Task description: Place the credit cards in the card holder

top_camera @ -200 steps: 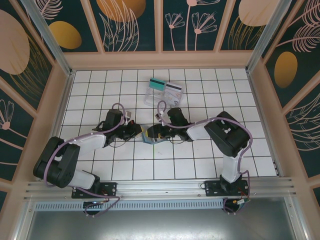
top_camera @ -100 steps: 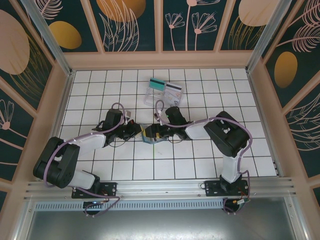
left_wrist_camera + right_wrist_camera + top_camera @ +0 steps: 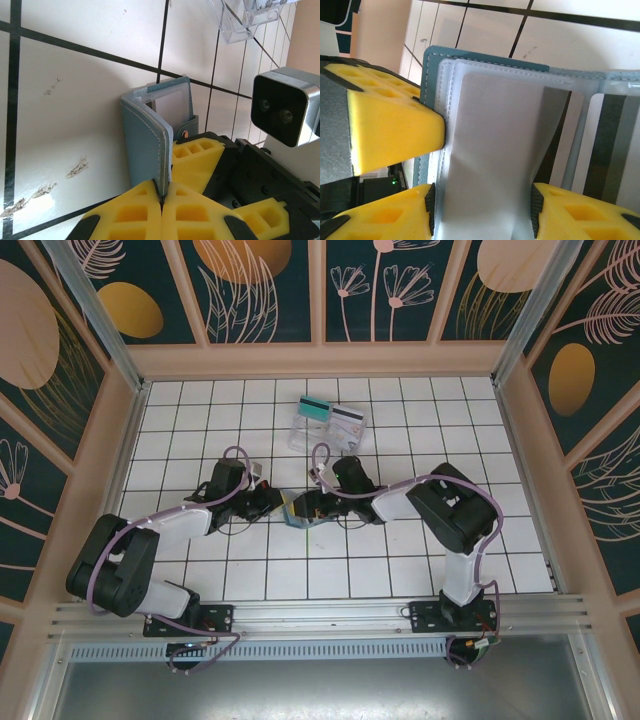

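Two hands meet near the middle of the white gridded bench point(image 3: 420, 560), both at the small dark-teal folding card holder point(image 3: 147, 145), which is partly open. The left hand point(image 3: 161, 196) has its yellow pads pressed together on the stitched rim of one cover, pinching it. The right hand point(image 3: 482, 202) has its pads apart on either side of the holder's translucent inner leaf. Whether they bear on it or merely straddle it I cannot tell.

Both credit cards, the thin teal-green plastic one point(image 3: 314, 407) and the whitish one with a dark stripe point(image 3: 347, 420), lie well apart from the holder. They rest on the clear plastic tray point(image 3: 303, 437) toward the far side.

As I judge it, the left pinch is the weak point. It sits at the very edge of the cover, so any tug from the right hand could slip it free and let the holder fold shut. The leaf is thin and bowed, and squeezing it could crease it or close the slot.
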`<action>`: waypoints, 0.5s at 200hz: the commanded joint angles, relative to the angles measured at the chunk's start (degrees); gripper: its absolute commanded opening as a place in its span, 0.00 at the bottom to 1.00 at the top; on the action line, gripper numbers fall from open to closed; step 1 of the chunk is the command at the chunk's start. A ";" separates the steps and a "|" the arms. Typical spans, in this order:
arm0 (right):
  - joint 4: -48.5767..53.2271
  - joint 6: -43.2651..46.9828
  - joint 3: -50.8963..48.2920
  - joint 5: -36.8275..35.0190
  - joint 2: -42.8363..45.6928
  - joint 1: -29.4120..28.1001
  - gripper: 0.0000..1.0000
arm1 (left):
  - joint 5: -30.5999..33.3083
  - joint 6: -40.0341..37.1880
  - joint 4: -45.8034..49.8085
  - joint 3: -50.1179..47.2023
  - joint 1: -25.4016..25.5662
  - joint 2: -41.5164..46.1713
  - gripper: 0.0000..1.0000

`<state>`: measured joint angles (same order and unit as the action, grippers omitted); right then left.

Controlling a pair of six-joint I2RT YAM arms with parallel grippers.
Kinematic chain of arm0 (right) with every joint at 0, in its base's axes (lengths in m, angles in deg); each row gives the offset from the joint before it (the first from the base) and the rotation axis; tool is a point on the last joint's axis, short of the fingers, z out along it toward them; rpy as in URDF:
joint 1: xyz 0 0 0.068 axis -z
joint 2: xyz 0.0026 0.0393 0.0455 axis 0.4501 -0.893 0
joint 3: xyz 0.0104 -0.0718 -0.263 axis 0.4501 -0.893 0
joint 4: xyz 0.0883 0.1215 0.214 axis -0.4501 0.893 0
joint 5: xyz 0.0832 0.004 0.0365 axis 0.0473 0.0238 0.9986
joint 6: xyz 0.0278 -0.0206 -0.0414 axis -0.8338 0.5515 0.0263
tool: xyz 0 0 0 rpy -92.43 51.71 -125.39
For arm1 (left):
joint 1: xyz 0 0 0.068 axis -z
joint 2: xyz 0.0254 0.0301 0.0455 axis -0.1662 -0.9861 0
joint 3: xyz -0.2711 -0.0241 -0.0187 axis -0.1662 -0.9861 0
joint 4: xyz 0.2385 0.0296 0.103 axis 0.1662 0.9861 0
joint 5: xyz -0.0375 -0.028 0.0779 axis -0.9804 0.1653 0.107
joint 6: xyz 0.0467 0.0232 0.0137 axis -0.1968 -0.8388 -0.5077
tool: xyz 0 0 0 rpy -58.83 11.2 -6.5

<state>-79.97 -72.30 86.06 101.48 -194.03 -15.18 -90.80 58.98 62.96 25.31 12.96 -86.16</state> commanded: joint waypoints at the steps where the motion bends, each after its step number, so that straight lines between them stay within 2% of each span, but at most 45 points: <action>1: 1.10 -2.81 -4.01 2.00 -3.08 1.34 0.52 | 0.59 -1.40 -1.21 1.58 -0.55 2.28 0.00; 62: -6.71 -6.82 -6.15 5.17 -4.77 2.18 0.48 | 0.76 -1.65 -1.10 1.74 -0.55 2.17 0.00; 82: -8.40 -7.79 -6.88 5.77 -4.99 2.55 0.54 | 1.07 -2.00 -0.63 1.76 -0.64 2.09 0.00; 100: -10.32 -8.97 -7.65 6.38 -5.13 3.01 0.54 | 1.23 -2.09 -0.68 1.71 -0.66 2.10 0.00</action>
<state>-93.13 -78.72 81.64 106.61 -196.19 -12.95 -90.65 58.39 63.53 25.31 13.00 -85.72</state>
